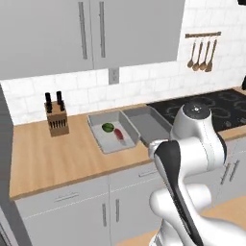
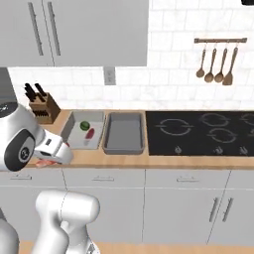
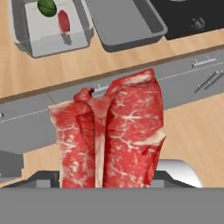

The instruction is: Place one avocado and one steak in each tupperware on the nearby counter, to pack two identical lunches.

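1. Left base view: my arm rises from the lower right and hides my pincer. The counter [image 1: 48,153] runs light brown above grey drawer fronts. Two grey tupperware bins sit side by side on it, rims just beside each other. The left tupperware [image 1: 98,134] contains one avocado [image 1: 108,127] and one steak in the bin [image 1: 118,136], the steak lying just in front of and to the right of the avocado. The right tupperware [image 1: 149,122] shows a bare floor. A knife block [image 1: 57,120] stands left of the bins, near the wall. The black stovetop [image 1: 216,108] lies to the right

2. Right base view: the same two bins sit between the knife block [image 2: 43,110] and the stovetop [image 2: 203,131]. The left tupperware [image 2: 74,139] holds the avocado [image 2: 85,126] and the steak in the bin [image 2: 90,134]; the right tupperware [image 2: 124,134] is bare inside. My hand is at the counter's front edge, left of the bins, with a strip of red meat [image 2: 45,162] visible beneath it

3. Hand view: a second steak, the held steak [image 3: 113,135], hangs upright in my pincer [image 3: 109,181]. My jaws stand partly open, closed on the slab's lower end; the fingertips themselves are hidden behind the meat. The counter [image 3: 87,70], both bins and the drawer fronts lie beyond it. The left tupperware [image 3: 26,43] shows the avocado [image 3: 47,7] and the steak in the bin [image 3: 64,21]; the right tupperware [image 3: 127,37] is well apart from the held steak
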